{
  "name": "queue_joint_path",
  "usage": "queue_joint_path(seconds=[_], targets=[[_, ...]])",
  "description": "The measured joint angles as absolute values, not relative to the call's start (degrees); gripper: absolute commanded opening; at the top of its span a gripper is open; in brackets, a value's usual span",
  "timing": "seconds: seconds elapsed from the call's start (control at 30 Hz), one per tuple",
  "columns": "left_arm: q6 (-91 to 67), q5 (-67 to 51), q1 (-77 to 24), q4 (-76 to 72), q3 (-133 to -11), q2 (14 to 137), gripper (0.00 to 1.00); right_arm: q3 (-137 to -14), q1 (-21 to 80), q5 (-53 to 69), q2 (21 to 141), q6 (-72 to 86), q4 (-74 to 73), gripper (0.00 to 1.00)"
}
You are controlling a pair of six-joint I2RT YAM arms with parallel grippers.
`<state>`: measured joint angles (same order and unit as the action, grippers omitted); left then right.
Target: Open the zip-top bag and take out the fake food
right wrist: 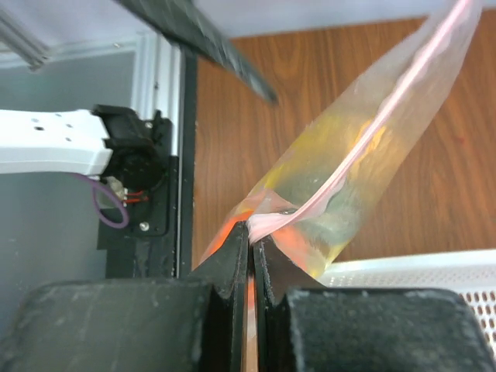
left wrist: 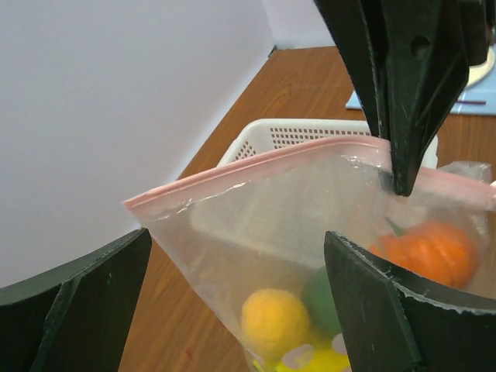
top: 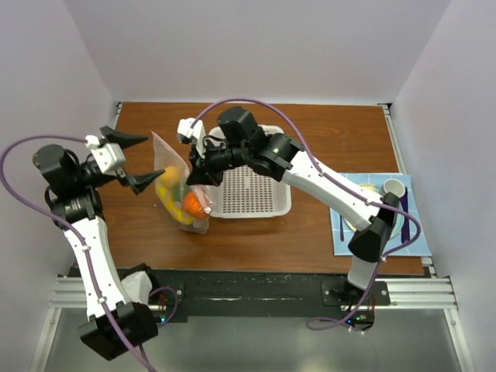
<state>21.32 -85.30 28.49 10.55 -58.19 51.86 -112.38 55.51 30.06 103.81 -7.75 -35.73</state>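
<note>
Pink zip strip looks sealed: right tool pinches the zip-top bag by it, left tool gapes wide alongside, fake food all inside.

The left arm's black two-finger gripper gapes wide, pointing right; the right arm's black gripper reaches left, pinched tight on the clear plastic zip-top bag.

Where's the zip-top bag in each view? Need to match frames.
Top external: zip-top bag left of centre, beside the white basket.
Left wrist: centre to right, basket behind.
Right wrist: diagonal, bottom centre to top right.
Shared landmark: the white basket.
</note>
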Motion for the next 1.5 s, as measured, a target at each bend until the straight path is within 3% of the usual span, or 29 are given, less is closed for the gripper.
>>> queue_joint_path(seconds=[0.23,0.53,0.73,0.97,1.5], targets=[[30.85,-85.3,22.02,9.91,-58.5,52.69,1.0,-108.44,55.59,34.02,103.81,-6.98,-31.03,0.0],[31.83,-85.27,21.71,9.19,-60.77,52.12,0.95,-111.35,55.59,34.22,110.24,-7.16,-33.71,0.0],[15.84,-85.43,21.54,-10.76,-53.32,50.11,0.93,-113.69,55.61,34.04,110.17,-7.77,-35.51,0.0],[3.53,-85.47,17.34,-21.89,-51.51,52.42,0.89,-115.98,56.16,34.04,110.15,-7.97,-36.95,0.0],[-27.35,-85.89,14.96,-60.36,-42.28,55.27,0.92,-112.66,56.36,33.56,103.57,-10.35,-39.99,0.0]])
